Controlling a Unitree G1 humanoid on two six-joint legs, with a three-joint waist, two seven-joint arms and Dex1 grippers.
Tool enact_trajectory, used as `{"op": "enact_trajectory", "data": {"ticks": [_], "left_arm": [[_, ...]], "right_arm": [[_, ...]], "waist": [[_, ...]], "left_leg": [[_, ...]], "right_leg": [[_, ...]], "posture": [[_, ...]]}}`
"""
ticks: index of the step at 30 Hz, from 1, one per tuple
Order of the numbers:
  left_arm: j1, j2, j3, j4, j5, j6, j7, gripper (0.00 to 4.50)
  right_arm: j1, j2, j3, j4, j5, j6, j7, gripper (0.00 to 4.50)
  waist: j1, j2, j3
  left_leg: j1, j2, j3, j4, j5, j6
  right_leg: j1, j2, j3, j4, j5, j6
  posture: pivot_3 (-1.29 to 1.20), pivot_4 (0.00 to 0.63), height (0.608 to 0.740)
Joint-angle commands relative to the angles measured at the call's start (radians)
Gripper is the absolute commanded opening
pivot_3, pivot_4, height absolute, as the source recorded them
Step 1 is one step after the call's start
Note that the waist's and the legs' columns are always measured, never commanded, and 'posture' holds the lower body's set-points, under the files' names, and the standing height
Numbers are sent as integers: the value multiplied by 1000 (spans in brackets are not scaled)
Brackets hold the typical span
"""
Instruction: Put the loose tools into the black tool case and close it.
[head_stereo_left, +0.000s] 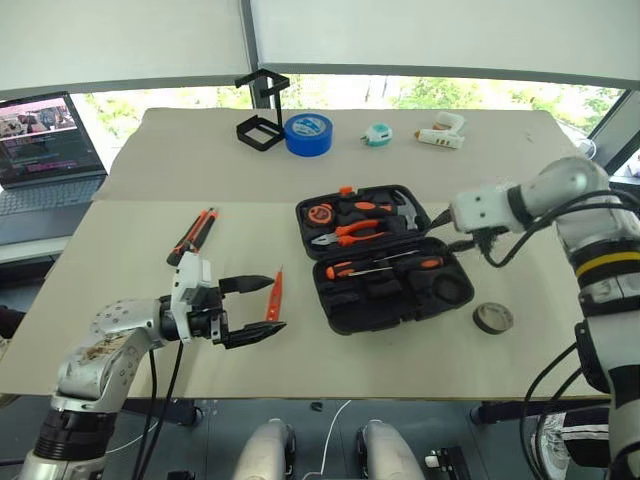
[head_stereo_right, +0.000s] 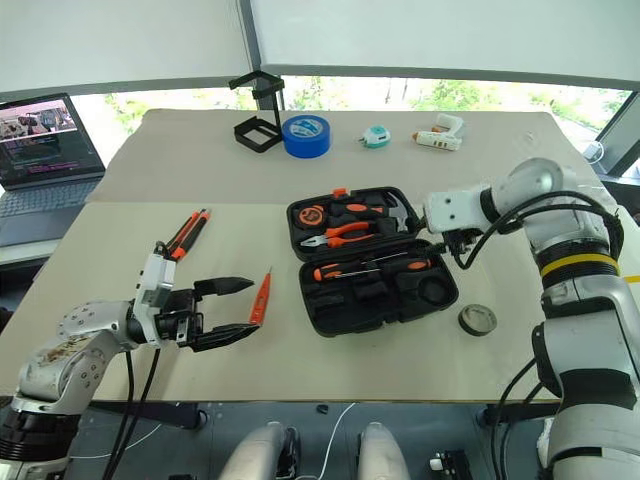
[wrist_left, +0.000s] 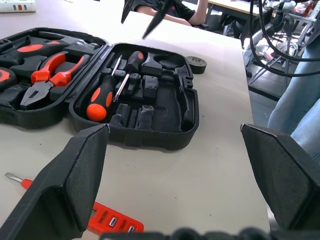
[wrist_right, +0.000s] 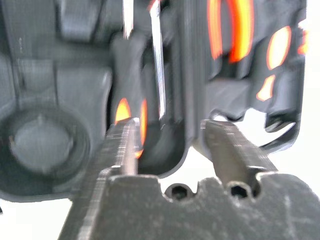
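Observation:
The black tool case (head_stereo_left: 345, 310) lies open in the middle of the table. Pliers sit in its far half and two orange/black-handled screwdrivers (head_stereo_left: 385, 265) in its near half. An orange-and-black utility knife (head_stereo_left: 192, 236) lies loose to the case's left. Nearer the front edge lies the slim orange tester pen (head_stereo_left: 274, 295), just beyond my left gripper (head_stereo_left: 276, 303), which is open and empty. A small grey tape roll (head_stereo_left: 493, 318) rests off the case's right corner. My right gripper (wrist_right: 172, 125) hovers over the case's right end, fingers (wrist_right: 125, 145) apart with nothing between them.
Along the table's far side stand a black wire-frame stand (head_stereo_left: 262, 105), a big blue tape roll (head_stereo_left: 308, 133), a small teal tape measure (head_stereo_left: 378, 134) and a white glue gun (head_stereo_left: 442, 132). A laptop (head_stereo_left: 45, 150) sits off the table's left.

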Motion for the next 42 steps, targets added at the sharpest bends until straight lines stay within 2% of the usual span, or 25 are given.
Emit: {"op": "enact_trajectory", "data": {"ticks": [1, 3, 4, 15, 29, 36, 42], "left_arm": [[-13, -4, 12, -21, -7, -9, 12, 4500], [-7, -8, 9, -32, -9, -4, 19, 4500], [-5, -9, 8, -36, -10, -2, 22, 4500], [-8, -8, 5, -29, -7, -1, 32, 4500], [-14, -5, 10, -9, 6, -9, 43, 4500], [-12, -12, 4, 11, 18, -21, 43, 4500], [-1, -9, 20, 0, 9, -15, 44, 4500]], "right_arm": [[96, 42, -22, -106, 43, 101, -45, 807], [132, 51, -16, -116, 16, 110, -84, 154], [143, 53, -15, -119, 7, 110, -99, 66], [181, 48, 19, -146, -62, 151, -136, 66], [281, 72, 29, -295, -56, 232, -151, 66], [269, 82, 15, -321, -33, 254, -161, 66], [239, 43, -38, -412, 68, 397, -68, 66]], "waist": [[1, 0, 0], [3, 0, 0], [6, -1, 0], [4, -1, 0], [-4, -2, 0], [1, -3, 0], [1, -3, 0]], "left_leg": [[0, 0, 0, 0, 0, 0], [0, -1, -1, 0, 0, 0], [0, -1, 0, 0, 0, 0], [0, -1, 0, 1, 0, 0], [1, 0, 0, 1, 0, 0], [1, 0, 0, 1, 0, -1], [1, 0, 0, 1, 0, -1]], "right_leg": [[0, 0, 0, 0, 0, 0], [0, -1, -1, 0, 0, 0], [0, -1, -1, 0, 0, 0], [-1, -1, -1, 0, 0, 0], [0, 1, -1, 0, 0, -1], [1, 1, -1, 1, 1, -1], [0, 1, -1, 1, 1, -1]], "posture": [[0, 150, 740], [0, 150, 740], [0, 150, 740], [0, 150, 740], [0, 150, 740], [0, 150, 740], [0, 150, 740]]}}
